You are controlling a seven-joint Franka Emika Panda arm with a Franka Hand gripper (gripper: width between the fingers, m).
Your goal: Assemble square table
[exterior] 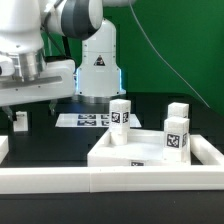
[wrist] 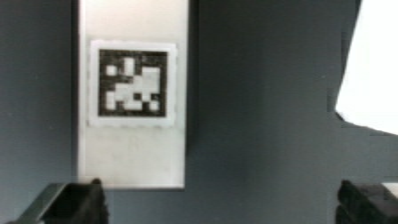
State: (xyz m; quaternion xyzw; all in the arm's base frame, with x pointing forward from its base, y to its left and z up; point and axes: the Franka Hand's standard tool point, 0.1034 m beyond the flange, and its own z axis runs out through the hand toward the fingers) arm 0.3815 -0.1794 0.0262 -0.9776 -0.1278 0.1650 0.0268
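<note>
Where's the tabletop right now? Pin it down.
The tabletop lies in the exterior view's lower middle, against the white rail, with tagged legs standing on it; the marker board lies behind.

- The square top (exterior: 150, 152) is seen lying flat on the black desk (exterior: 50, 140), near the front.
- Three tagged leg pegs (exterior: 121, 113) (exterior: 177, 133) are stood upright on it.
- Another peg (exterior: 20, 121) is seen at the exterior view's left, under the pincer (exterior: 33, 104), jaws spread.
- The marker board (exterior: 85, 119) is laid behind.
- A white rail (exterior: 110, 184) is placed along the front.
</note>
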